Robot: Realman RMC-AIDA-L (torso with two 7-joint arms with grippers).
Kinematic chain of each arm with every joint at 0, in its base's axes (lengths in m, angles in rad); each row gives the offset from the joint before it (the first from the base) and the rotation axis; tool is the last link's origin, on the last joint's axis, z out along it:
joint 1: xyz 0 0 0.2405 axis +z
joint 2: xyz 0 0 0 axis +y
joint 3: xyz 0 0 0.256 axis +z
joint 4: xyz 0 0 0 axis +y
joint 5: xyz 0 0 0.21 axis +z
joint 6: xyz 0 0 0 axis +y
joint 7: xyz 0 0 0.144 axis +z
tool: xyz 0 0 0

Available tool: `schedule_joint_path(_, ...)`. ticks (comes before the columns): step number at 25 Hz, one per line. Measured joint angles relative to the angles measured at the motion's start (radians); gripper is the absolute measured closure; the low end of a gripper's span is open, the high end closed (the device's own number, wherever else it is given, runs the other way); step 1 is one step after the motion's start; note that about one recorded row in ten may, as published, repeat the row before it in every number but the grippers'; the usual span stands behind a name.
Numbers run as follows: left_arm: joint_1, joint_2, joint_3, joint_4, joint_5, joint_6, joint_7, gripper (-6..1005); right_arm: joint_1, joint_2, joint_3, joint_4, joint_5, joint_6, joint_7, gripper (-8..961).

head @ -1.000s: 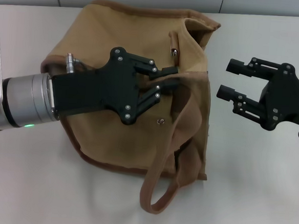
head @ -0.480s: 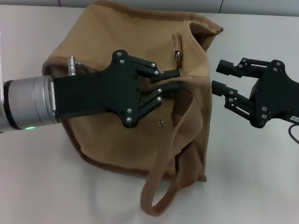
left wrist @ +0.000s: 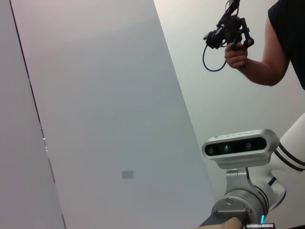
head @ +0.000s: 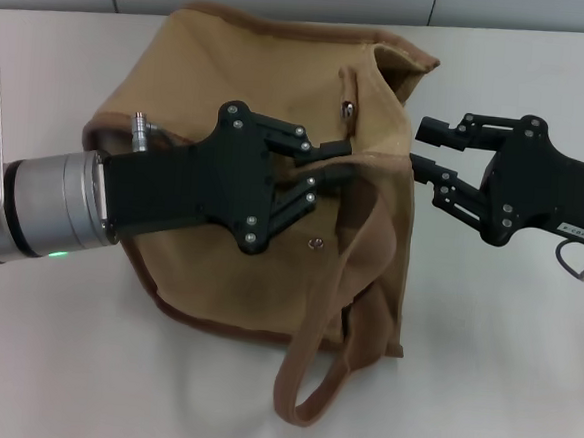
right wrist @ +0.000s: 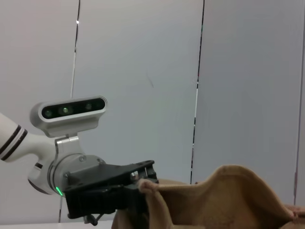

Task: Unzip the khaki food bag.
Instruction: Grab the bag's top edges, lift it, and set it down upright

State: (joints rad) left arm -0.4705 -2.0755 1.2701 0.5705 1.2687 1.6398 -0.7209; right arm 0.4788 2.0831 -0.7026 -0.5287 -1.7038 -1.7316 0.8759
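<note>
The khaki food bag [head: 211, 83] lies on the white table in the head view, its top edge facing right. A metal snap [head: 347, 108] with a brown tab shows near that edge. My left gripper [head: 338, 159] reaches over the bag from the left and is shut on a webbing handle [head: 370, 174] at the top edge. The other loop handle [head: 306, 380] hangs toward the front. My right gripper [head: 427, 148] is open just right of the bag's top edge, fingers pointing at it. The right wrist view shows my left gripper [right wrist: 140, 183] pinching the bag [right wrist: 228, 195].
A silver snap [head: 313, 243] sits on the bag's front pocket. The white table [head: 502, 374] stretches out to the right and front. In the left wrist view a person's hand [left wrist: 236, 55] holds a black device high up, and the robot's right wrist camera [left wrist: 236, 148] shows.
My right gripper has moved left, closing in on the bag's top edge. My left gripper has kept its hold, and the bag's upper right corner has shifted slightly.
</note>
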Motion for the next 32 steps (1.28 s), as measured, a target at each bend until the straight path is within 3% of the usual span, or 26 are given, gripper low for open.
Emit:
schedule_joint_path(13,0.002,0.0,0.0,0.0,0.0,0.006,0.0,911,0.011,0.0,-0.029,0.013,-0.005,0.007,-0.002,692)
schedule_joint_path(24,0.003,-0.001,0.002,0.0,0.0,0.006,0.0,911,0.011,0.001,-0.031,0.014,-0.004,0.008,-0.002,697)
schedule_joint_path(32,0.003,-0.001,0.007,0.0,0.0,0.018,0.0,911,0.011,0.003,-0.038,0.015,0.001,0.007,-0.002,847)
